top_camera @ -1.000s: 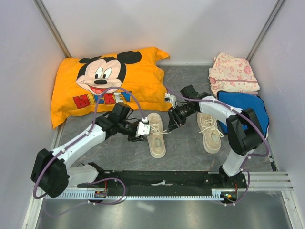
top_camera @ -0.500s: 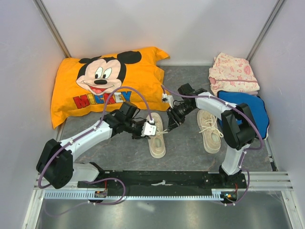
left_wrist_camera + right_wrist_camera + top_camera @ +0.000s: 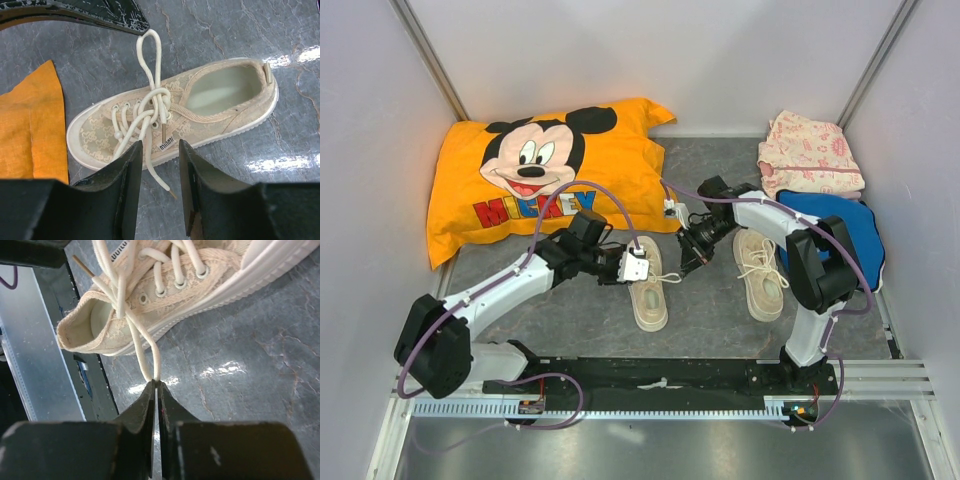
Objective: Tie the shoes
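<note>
Two cream-beige shoes lie on the grey floor: the left shoe [image 3: 648,292] and the right shoe [image 3: 761,272]. My left gripper [image 3: 638,266] hovers over the left shoe's laced front, open and empty. In the left wrist view the left shoe [image 3: 220,107] has a knot [image 3: 156,98], and a loose lace end [image 3: 159,176] lies between my left gripper's [image 3: 159,150] jaws. My right gripper [image 3: 688,255] is shut on a lace loop [image 3: 150,347] of the left shoe [image 3: 150,300]. That loop [image 3: 150,50] is stretched away from the shoe.
An orange Mickey pillow [image 3: 545,170] lies at the back left. Folded pink cloth [image 3: 810,155] and a blue item [image 3: 835,228] are at the back right. A black rail [image 3: 660,375] runs along the near edge. Walls close in on both sides.
My left gripper has moved only slightly, over the left shoe's laces. My right gripper has closed on the loop and shifted only slightly.
</note>
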Action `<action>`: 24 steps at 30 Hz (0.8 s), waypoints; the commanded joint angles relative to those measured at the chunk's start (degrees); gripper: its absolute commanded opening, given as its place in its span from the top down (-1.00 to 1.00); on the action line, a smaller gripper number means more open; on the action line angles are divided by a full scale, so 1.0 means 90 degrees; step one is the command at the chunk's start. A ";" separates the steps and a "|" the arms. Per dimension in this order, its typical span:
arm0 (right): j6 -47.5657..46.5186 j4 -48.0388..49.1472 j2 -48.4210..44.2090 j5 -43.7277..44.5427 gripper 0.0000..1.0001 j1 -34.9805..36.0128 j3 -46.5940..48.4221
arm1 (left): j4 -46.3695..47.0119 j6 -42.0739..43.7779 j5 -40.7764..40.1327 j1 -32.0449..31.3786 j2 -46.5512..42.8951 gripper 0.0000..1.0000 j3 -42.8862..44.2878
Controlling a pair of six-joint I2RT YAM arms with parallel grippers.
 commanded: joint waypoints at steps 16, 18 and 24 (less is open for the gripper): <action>-0.0072 0.0030 -0.0281 -0.0543 0.70 0.0462 -0.0499 | -0.0214 0.0566 0.0205 -0.0103 0.0601 0.76 0.0412; -0.0209 -0.0184 -0.0281 -0.0310 0.43 0.0443 -0.0335 | -0.0292 0.0752 0.0235 -0.0103 0.0543 0.82 0.0267; -0.1116 -0.0975 -0.0018 -0.0006 0.03 -0.0093 0.0640 | -0.0293 0.1212 0.0264 -0.0103 0.0415 0.88 0.0041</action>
